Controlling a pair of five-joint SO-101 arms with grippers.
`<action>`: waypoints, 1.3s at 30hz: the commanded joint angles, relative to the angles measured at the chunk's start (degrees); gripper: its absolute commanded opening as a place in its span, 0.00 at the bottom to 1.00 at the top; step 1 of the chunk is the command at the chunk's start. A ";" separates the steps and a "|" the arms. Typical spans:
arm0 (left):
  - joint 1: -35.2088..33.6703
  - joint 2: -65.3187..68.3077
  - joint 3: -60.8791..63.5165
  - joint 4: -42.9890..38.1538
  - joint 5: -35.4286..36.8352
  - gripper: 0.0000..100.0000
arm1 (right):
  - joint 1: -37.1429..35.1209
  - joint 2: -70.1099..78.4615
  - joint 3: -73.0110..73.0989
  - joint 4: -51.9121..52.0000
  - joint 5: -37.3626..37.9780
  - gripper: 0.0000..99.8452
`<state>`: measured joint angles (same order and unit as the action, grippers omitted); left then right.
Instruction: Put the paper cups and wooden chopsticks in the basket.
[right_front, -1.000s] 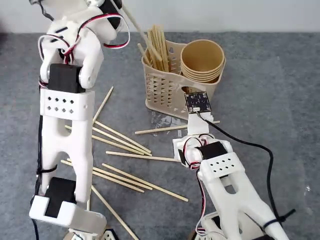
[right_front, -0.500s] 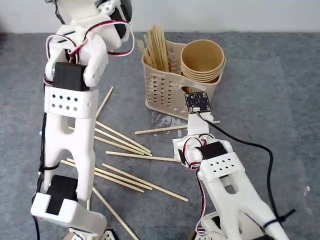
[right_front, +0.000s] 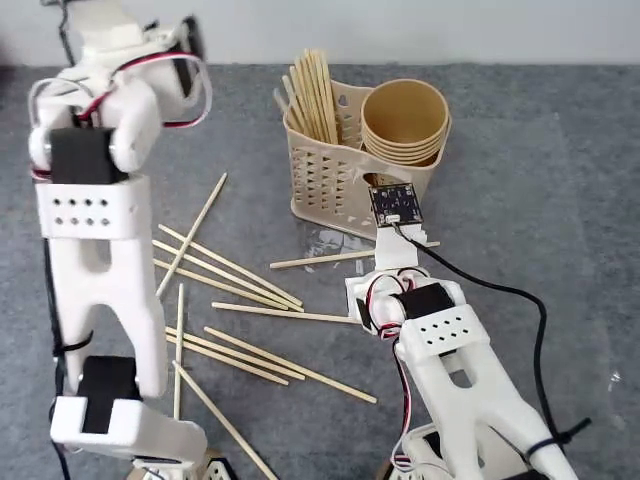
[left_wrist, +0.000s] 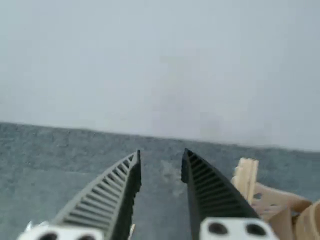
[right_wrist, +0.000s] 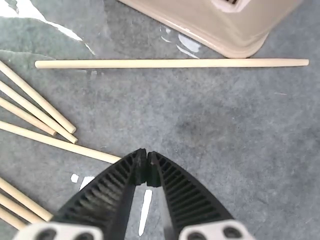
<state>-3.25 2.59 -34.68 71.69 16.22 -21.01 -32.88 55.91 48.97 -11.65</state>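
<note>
The cups (right_front: 405, 118) are stacked in the basket (right_front: 325, 190) at its 3 o'clock side, chopsticks (right_front: 315, 90) are stood at its 9 o'clock side, loose chopsticks (right_front: 232, 267) are spread at 7 o'clock from it, the left gripper (left_wrist: 161, 162) is held spread and empty, and the right gripper (right_wrist: 147, 167) is pressed together on nothing.

Left tool (left_wrist: 161, 156) raised, jaws slightly parted, empty. Right tool (right_wrist: 147, 159) low, jaws closed together.

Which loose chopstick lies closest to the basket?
The single chopstick lying alone along the basket base; the other chopsticks lie scattered farther off.
</note>
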 joint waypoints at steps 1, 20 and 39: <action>-2.90 2.02 -1.63 4.92 -4.66 0.14 | 0.40 -1.36 -0.35 -0.84 -0.53 0.01; -5.10 33.14 -2.15 10.02 -22.86 0.14 | 0.40 -1.27 -0.35 -0.92 -0.53 0.01; -2.55 48.79 -6.73 10.37 -26.11 0.23 | 0.57 -1.27 -0.35 -0.84 -0.44 0.01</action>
<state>-6.33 51.38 -38.29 81.54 -9.19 -21.01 -32.88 55.91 48.97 -11.65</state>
